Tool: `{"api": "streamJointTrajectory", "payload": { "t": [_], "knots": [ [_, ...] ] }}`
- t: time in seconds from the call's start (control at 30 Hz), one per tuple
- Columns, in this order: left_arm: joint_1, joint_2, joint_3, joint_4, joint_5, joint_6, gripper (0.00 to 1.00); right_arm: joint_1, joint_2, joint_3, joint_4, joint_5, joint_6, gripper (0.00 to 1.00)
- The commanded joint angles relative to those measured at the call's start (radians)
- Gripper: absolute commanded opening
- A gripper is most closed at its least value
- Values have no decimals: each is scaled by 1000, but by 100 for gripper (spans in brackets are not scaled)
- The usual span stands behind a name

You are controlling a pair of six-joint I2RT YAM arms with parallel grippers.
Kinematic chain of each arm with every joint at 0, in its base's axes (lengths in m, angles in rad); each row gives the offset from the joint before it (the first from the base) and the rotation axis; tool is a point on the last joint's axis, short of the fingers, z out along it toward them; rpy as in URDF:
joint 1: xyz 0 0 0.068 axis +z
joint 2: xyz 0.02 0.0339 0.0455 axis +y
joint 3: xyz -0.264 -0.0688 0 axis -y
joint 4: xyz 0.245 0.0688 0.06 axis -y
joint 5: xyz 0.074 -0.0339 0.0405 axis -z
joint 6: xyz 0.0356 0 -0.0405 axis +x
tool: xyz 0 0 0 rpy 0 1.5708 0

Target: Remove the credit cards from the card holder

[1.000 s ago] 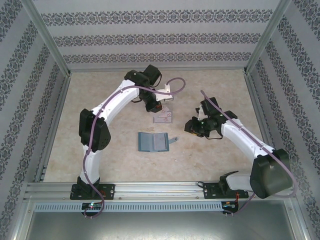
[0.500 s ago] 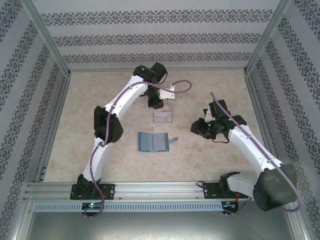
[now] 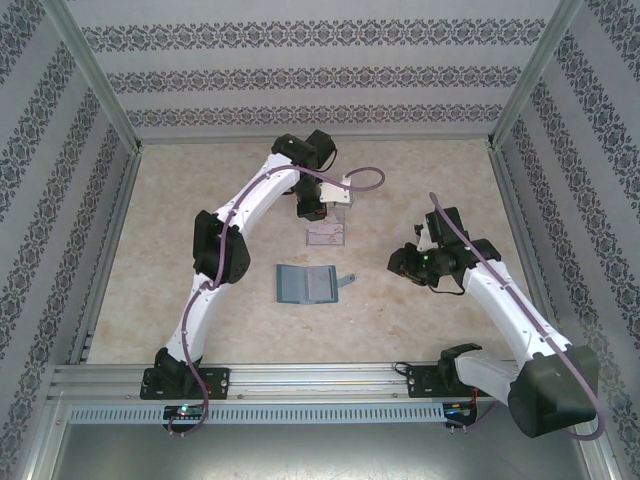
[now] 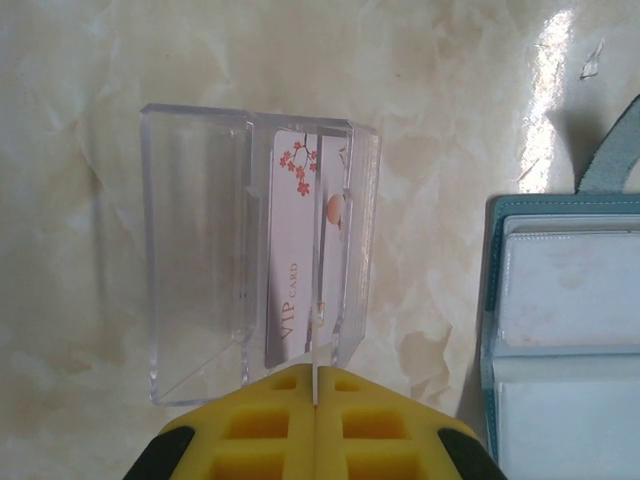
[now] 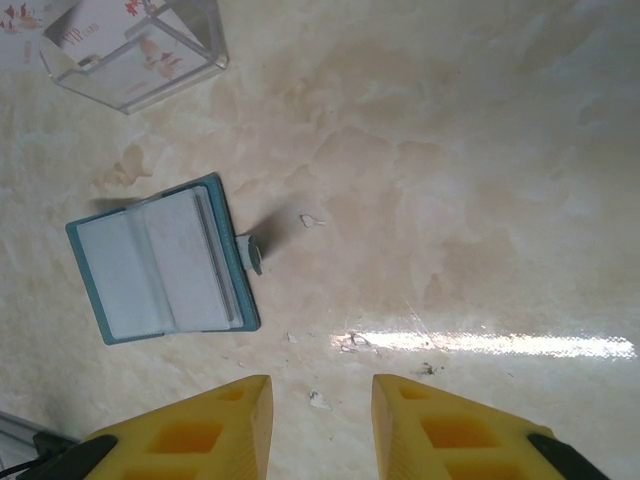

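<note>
Left jaws: the left gripper (image 4: 315, 425) is pressing its two yellow foam fingers (image 4: 260, 430) flat together, with no gap. A thin pale edge is running up from the seam toward the tray, and I cannot tell whether it is a card being pinched.
Right jaws: the right gripper (image 5: 320, 420) is holding its fingers (image 5: 215, 425) partly apart. Only bare table is showing in the gap, so it is gripping nothing.
Left gripper place: it is hanging at the left side of the clear plastic tray (image 4: 195, 250), in the far middle of the beige marble-patterned table (image 3: 200, 230).
Card: one pale rectangular card (image 4: 295, 260), with a red blossom branch and the words "VIP CARD", is standing on its edge in a slot of this tray.
Card holder: the small teal card holder (image 3: 305, 284), shaped like a book, is lying open and flat on the table between the two arms. It is near the tray but not touching it.
Closing tab: the little teal closing tab (image 5: 253, 252) is sticking out toward the right arm.
Inner pockets: they are looking pale, and I cannot tell whether cards are inside.
Right gripper place: it is hovering over the table to the right of the card holder, apart from it.
</note>
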Motion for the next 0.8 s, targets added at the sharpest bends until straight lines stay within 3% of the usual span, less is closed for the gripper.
{"api": "streamJointTrajectory", "payload": {
  "t": [0.0, 0.77],
  "knots": [
    [-13, 21, 26, 29, 3, 39, 0, -13, -25, -15, -26, 19, 7, 32],
    [-46, 90, 26, 21, 12, 65, 0, -32, -18, -29, -23, 15, 2, 32]
  ]
}}
